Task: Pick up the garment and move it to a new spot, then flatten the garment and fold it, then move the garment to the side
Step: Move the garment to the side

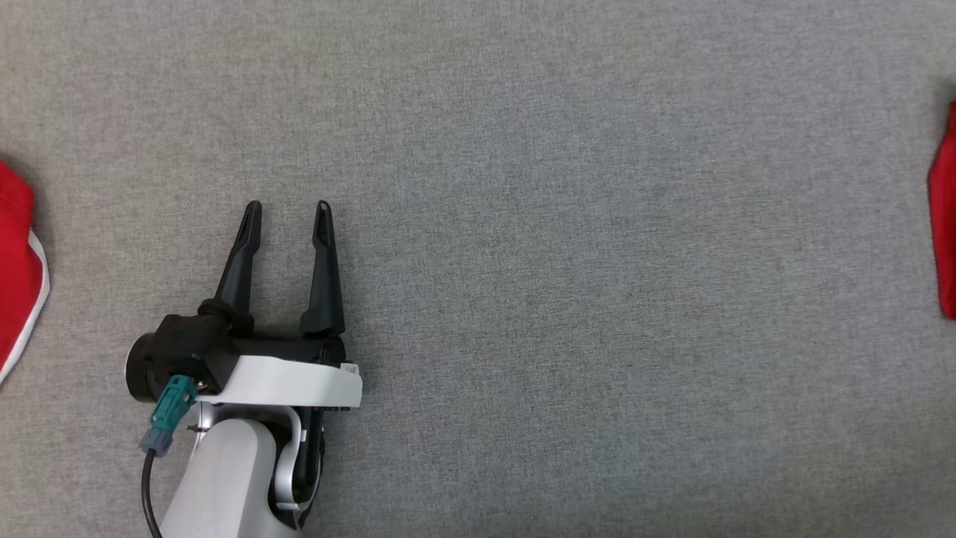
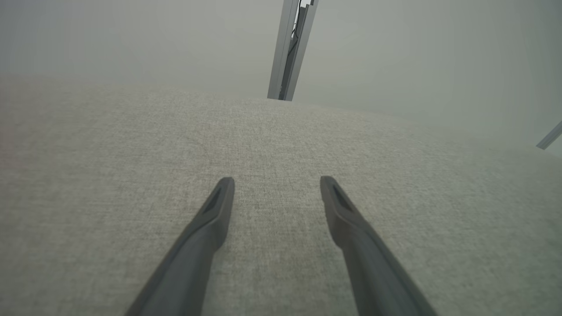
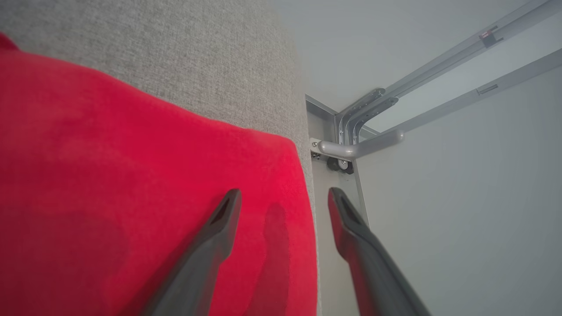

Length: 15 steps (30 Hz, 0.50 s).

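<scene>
Red garment (image 3: 131,175) lies at edge of grey cloth surface (image 1: 597,224) | right gripper (image 3: 283,193) above it, fingers apart, empty | left gripper (image 1: 288,208) spread, empty | metal frame (image 3: 351,149) beyond edge

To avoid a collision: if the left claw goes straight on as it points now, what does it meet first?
Probably the grey cloth surface ahead of the left claw; nothing else lies before the metal post. Depth is unclear.
</scene>
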Motion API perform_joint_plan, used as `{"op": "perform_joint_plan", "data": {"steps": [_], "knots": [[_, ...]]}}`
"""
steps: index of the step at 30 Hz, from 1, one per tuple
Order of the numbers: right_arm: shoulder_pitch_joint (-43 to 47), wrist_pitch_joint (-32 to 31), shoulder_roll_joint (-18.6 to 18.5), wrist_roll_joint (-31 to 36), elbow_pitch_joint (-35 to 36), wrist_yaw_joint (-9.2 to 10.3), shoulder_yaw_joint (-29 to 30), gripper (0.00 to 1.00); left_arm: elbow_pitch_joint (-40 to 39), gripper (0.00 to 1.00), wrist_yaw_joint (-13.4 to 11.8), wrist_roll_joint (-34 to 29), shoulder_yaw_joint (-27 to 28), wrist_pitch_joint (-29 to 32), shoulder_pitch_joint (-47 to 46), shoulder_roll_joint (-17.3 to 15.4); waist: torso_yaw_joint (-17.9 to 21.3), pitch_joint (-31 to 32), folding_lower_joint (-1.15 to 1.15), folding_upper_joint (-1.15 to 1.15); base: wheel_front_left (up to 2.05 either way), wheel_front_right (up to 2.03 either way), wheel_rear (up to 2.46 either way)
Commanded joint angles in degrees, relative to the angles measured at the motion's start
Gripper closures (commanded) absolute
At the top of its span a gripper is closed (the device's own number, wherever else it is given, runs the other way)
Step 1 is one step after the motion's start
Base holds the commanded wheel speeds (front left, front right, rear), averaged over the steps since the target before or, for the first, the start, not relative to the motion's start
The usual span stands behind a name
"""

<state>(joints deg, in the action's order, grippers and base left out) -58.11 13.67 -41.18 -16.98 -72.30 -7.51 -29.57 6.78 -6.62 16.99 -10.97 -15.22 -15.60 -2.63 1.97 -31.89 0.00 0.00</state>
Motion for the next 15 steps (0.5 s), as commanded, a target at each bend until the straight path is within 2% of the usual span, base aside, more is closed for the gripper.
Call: {"op": "perform_joint_plan", "data": {"steps": [1,9,15], "knots": [[-0.33,0.51,-0.25,0.44,-0.27,0.02,0.49,0.0,1.09,0.0,-0.28,0.19,0.36,0.2,0.9,-0.49,0.1,0.55,0.0,0.0,0.0,0.0,0.0],[2.12,1.55,3.12,1.72,1.3,0.02,4.94,0.0,0.79,0.0,-0.47,1.33,-0.08,0.12,1.55,-0.39,0.04,4.7,0.0,0.0,0.0,0.0,0.0],[10.51,1.57,6.3,2.83,13.29,0.01,11.72,0.0,0.64,0.0,-0.31,1.48,0.35,0.12,2.39,-0.39,-0.39,7.03,0.0,0.0,0.0,0.0,0.0]]}}
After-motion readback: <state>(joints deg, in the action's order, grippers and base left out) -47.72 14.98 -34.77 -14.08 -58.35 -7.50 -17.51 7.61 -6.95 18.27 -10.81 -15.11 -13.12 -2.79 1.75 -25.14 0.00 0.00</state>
